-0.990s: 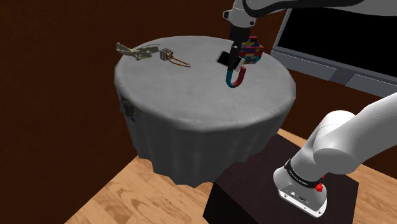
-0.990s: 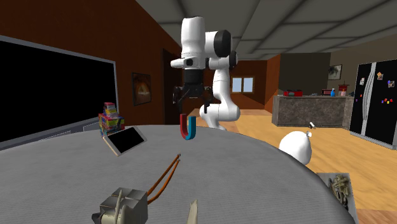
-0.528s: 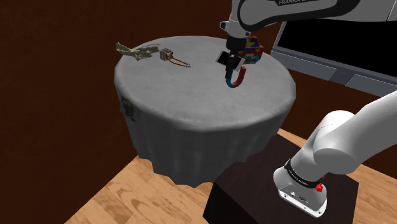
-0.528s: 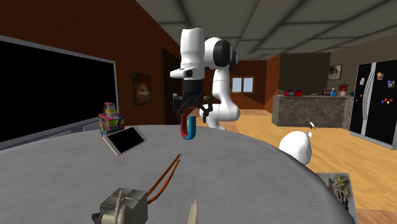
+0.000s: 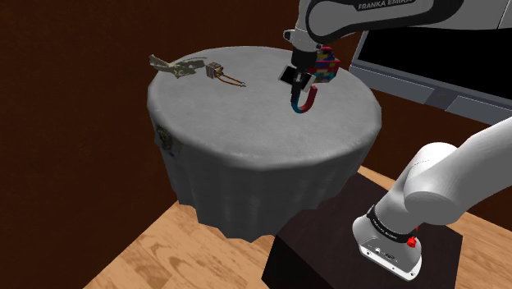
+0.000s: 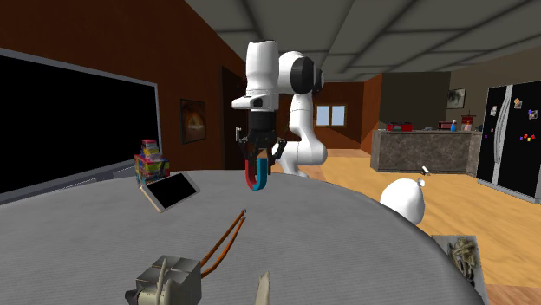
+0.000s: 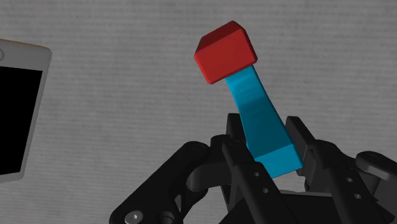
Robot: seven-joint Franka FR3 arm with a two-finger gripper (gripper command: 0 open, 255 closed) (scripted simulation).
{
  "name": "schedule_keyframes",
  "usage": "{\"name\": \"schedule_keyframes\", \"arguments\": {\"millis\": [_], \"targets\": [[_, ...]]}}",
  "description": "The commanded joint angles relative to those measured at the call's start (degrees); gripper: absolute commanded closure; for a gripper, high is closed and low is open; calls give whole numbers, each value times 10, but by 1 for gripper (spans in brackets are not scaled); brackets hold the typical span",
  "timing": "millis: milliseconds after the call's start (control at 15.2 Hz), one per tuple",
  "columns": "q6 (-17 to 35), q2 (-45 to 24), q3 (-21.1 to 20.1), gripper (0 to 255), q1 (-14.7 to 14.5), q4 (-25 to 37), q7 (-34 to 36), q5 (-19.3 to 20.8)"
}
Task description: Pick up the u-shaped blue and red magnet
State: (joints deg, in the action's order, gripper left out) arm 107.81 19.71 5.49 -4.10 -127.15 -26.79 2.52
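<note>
Box with copper wires (image 6: 169,279): bottom left foreground of the second exterior view, on a round table (image 6: 347,243) under grey cloth.
Phone (image 6: 173,191): left of centre, propped at a tilt.
Block stack (image 6: 150,160): many-coloured, just behind the phone.
Magnet (image 6: 257,176): frame centre, beyond the phone, upright with bend down, blue and red.
Gripper (image 6: 258,163): directly above the magnet, fingers narrow, clasping its blue end on both sides.
Arm (image 6: 286,95): white, behind the gripper.

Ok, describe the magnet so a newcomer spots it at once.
Find the round table draped in grey cloth; on the side near the black screen hangs the black gripper. The magnet is clasped in it: a U, blue and red, unlike the flat phone and colourful block stack beside it.
</note>
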Motion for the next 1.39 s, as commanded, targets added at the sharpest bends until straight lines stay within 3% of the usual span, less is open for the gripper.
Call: {"name": "schedule_keyframes", "arguments": {"millis": [0, 198, 1320], "targets": [[0, 0, 0, 255, 0, 0, 0, 0], [0, -1, 0, 255, 0, 0, 0, 0], [-117, -1, -3, 255, -1, 118, -1, -2]]}}
